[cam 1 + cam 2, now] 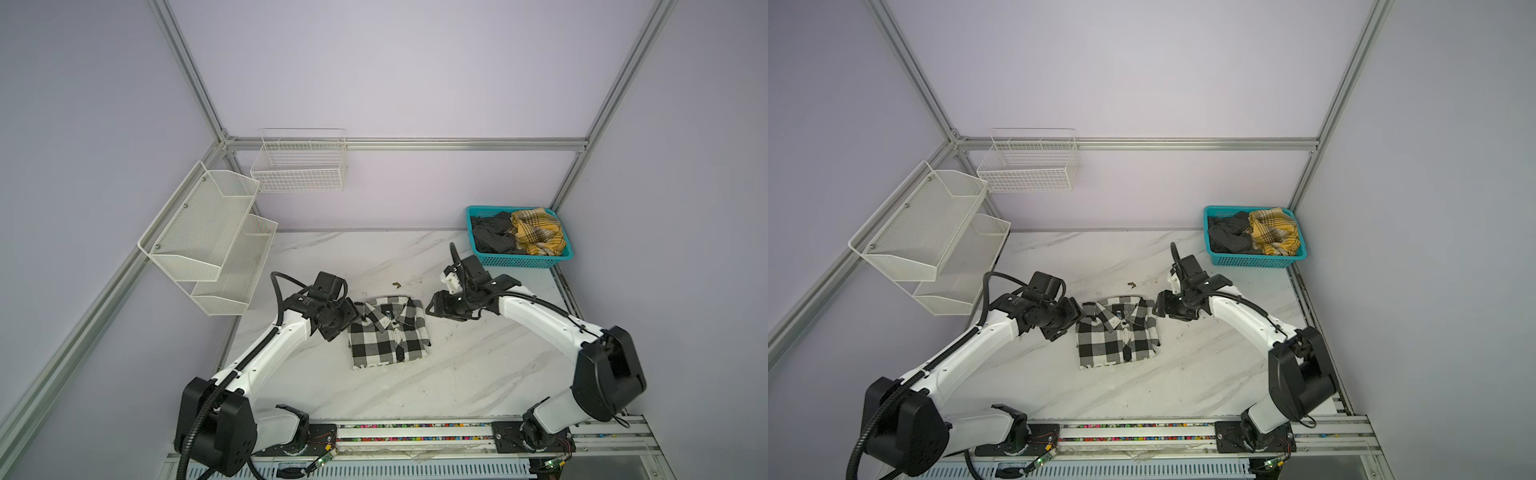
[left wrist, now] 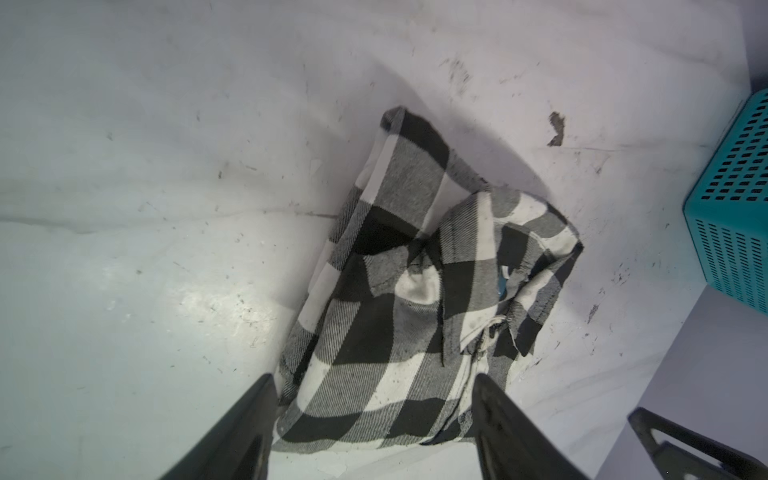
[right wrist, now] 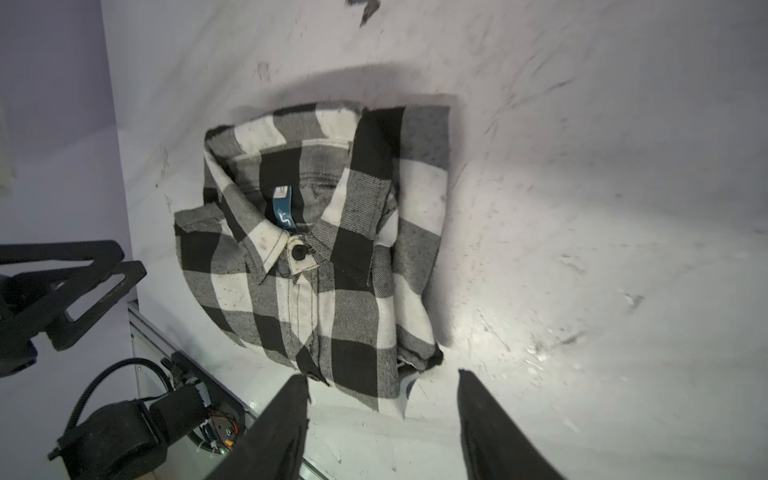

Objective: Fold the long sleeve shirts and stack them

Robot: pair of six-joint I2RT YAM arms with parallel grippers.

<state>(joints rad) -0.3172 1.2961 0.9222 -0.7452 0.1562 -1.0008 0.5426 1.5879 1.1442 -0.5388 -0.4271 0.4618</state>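
One long sleeve shirt (image 1: 388, 332) (image 1: 1117, 332), in large black-and-white checks, lies folded into a small rectangle at mid-table, collar and top button facing up. White letters show at its near edge. My left gripper (image 1: 351, 322) (image 1: 1077, 322) is at the shirt's left side by the collar. In the left wrist view its jaws (image 2: 374, 378) stand open, with the shirt (image 2: 415, 291) lying flat between and beyond the tips. My right gripper (image 1: 430, 308) (image 1: 1158, 306) hovers off the shirt's far right corner. It is open (image 3: 382, 375), and the shirt (image 3: 324, 249) lies just past its tips, ungripped.
A teal basket (image 1: 523, 259) (image 1: 1258, 261) (image 2: 735, 232) at the back right holds a yellow plaid cloth (image 1: 538, 232) and a dark grey one (image 1: 494, 235). White mesh racks (image 1: 208, 232) and a wire basket (image 1: 299, 166) hang on the walls at left. A brown scrap (image 1: 396, 284) lies behind the shirt.
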